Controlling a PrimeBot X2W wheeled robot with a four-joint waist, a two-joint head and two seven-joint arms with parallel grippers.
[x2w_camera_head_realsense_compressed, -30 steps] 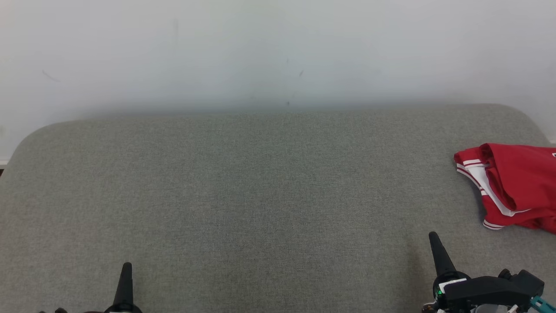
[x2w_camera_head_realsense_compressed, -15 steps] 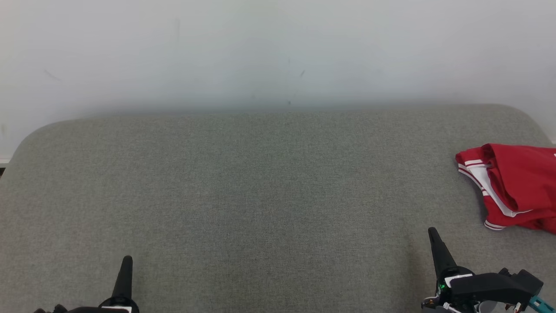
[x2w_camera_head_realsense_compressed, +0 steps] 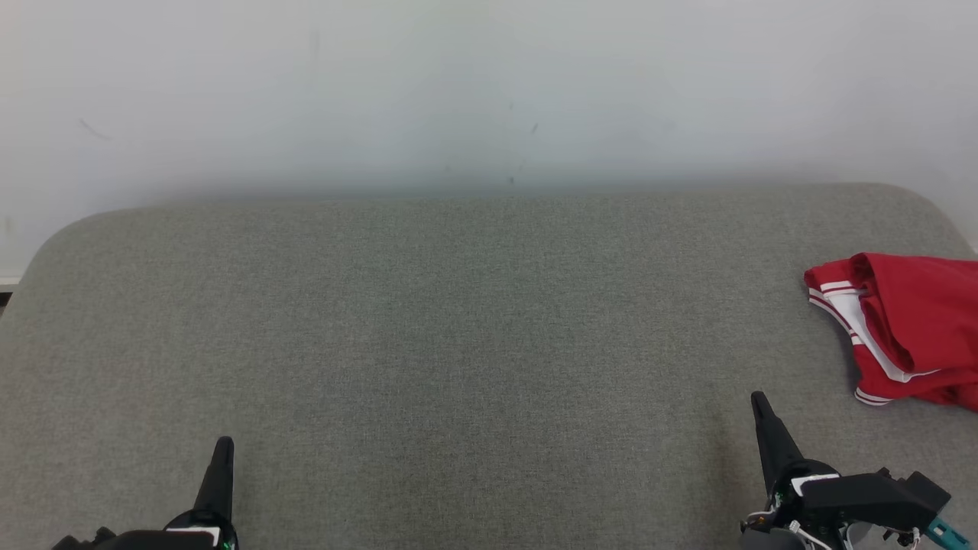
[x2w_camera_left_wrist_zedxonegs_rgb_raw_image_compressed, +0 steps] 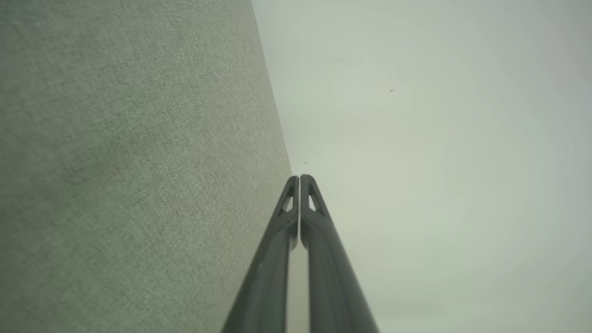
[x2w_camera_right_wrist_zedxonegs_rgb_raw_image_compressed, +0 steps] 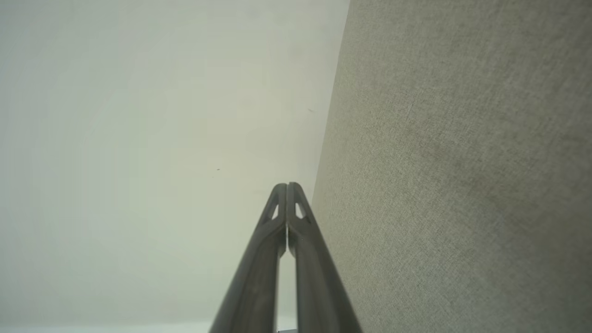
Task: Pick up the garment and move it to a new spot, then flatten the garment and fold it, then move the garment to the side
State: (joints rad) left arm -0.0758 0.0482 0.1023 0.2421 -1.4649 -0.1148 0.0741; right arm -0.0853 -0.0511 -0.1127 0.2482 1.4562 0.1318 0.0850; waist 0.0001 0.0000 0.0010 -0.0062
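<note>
No step can be settled. A garment (x2w_camera_head_realsense_compressed: 909, 328) lying at the far right of the grey padded surface (x2w_camera_head_realsense_compressed: 458, 344) fits both a heap awaiting pickup and a loose fold already set aside. The fingers of the left gripper (x2w_camera_head_realsense_compressed: 222, 447) and right gripper (x2w_camera_head_realsense_compressed: 759, 401) are pressed together, empty, clear of it. It is seen red and bunched, with white-striped trim turned up.

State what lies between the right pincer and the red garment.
Nothing but bare grey cushion: the head view shows that stretch between the right pincer and the red garment, which lies apart from it.
</note>
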